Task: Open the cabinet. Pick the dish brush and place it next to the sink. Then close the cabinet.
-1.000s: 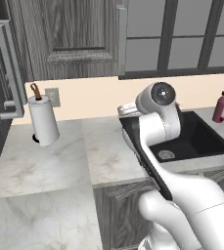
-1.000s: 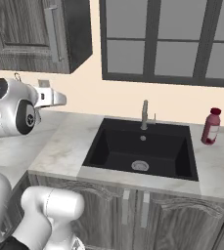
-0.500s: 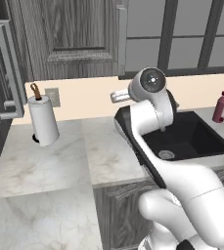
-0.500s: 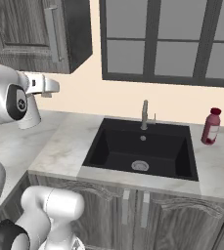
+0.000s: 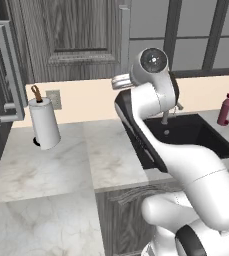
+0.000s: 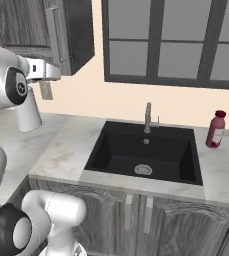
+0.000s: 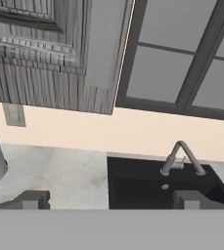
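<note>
- Rising since a second ago, the white arm has lifted its two-finger gripper (image 7: 111, 199) from counter height up toward the wall cabinets; its dark finger tips (image 7: 29, 199) stand wide apart, released, with nothing between them.
- At far left, a tall dark cabinet with a silver frame (image 5: 6, 75) stands beside the counter.
- A white paper towel roll with a brown top (image 5: 44, 122) stands upright on the white marble counter (image 5: 46, 165), near the beige back wall.
- Above it hangs the upper wall cabinet with a dark grey wood-grain raised-panel door (image 5: 71, 35), shut; its grain runs vertically, and a long silver bar handle (image 5: 124, 37) stands upright along the right edge.
- Next to the cabinet's right side is a glass-paned window with dark frames (image 6: 176, 42).
- Below it, the black rectangular recessed sink (image 6: 146, 152) is set in the marble, with a round silver drain and a slim silver faucet (image 6: 148, 117) at its far rim.
- At far right, a dark red bottle with a pale label (image 6: 215, 129) stands upright on the counter just beside the sink.
- I cannot tell where the dish brush is.
</note>
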